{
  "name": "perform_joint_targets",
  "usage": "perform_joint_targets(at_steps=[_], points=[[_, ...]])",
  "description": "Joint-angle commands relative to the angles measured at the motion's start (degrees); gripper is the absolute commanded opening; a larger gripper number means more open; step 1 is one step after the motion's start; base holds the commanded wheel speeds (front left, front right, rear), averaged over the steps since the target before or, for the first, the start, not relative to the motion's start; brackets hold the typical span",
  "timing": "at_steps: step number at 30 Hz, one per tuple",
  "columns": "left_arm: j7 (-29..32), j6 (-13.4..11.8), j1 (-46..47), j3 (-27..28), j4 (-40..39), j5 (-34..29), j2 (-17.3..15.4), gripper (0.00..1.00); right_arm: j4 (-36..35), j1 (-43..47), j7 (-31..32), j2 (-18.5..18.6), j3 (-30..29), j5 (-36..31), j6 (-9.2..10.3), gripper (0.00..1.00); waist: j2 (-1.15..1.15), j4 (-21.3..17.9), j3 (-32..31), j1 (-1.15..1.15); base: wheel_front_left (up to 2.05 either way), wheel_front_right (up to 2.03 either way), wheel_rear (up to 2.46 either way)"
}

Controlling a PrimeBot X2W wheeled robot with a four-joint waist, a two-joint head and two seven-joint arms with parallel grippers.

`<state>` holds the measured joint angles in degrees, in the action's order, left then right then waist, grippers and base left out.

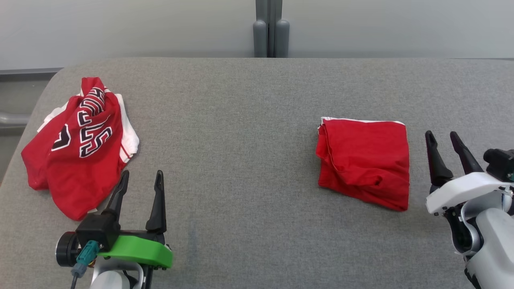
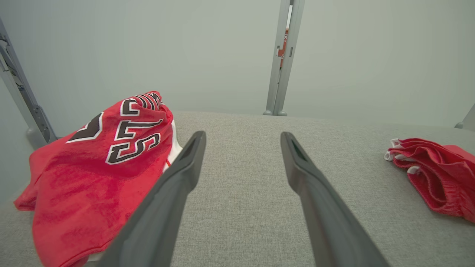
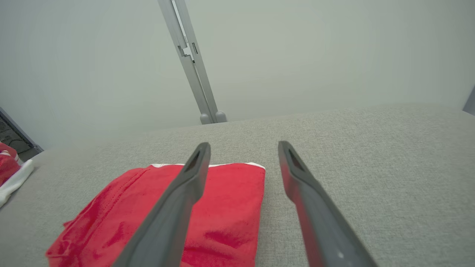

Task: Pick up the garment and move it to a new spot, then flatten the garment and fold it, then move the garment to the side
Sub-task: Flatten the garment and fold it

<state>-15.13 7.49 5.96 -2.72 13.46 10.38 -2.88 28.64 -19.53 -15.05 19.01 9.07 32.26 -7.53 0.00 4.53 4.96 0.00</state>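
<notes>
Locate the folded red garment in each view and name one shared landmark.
Head view: folded red garment right of centre.
Left wrist view: garment at far right.
Right wrist view: garment at lower left.
Shared landmark: grey post behind the table.

At right of centre the folded garment (image 1: 363, 162) is plain bright red with a thin white top edge; the crumpled jersey (image 1: 76, 148) at left is the same red with white panels and black letters outlined in white. The surface (image 1: 241, 160) is speckled mid-grey, the wall (image 1: 120, 28) pale grey. The left hand (image 1: 142, 176) is black above a green bracket (image 1: 136, 251) and a teal plug (image 1: 86, 253); the right hand (image 1: 441, 134) is black on a white casing (image 1: 466, 188).
</notes>
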Motion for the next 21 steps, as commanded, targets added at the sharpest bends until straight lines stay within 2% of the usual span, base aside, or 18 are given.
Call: perform_joint_targets(at_steps=[1, 14, 21], points=[[0.00, -0.03, -0.07, -0.15, -0.09, -0.15, -0.05, 1.00, 1.05, 0.83, -0.17, -0.10, -1.12, 0.08, 0.08, 0.00, 0.00, 0.11, 0.19, 0.00, 0.00, 0.00, 0.00], [0.00, -0.03, 2.34, -2.58, 0.55, 0.05, -0.05, 1.00, 12.44, -5.50, -0.17, -1.91, 0.73, -5.05, 0.09, 0.00, 0.00, 2.70, 2.45, 0.00, 0.00, 0.00, 0.00], [0.00, -0.03, 3.33, -3.95, 1.05, 0.83, -0.06, 1.00, 17.30, -7.76, -0.17, -5.82, 1.76, -5.98, 0.08, 0.00, 0.00, 4.99, 3.76, 0.00, 0.00, 0.00, 0.00]])
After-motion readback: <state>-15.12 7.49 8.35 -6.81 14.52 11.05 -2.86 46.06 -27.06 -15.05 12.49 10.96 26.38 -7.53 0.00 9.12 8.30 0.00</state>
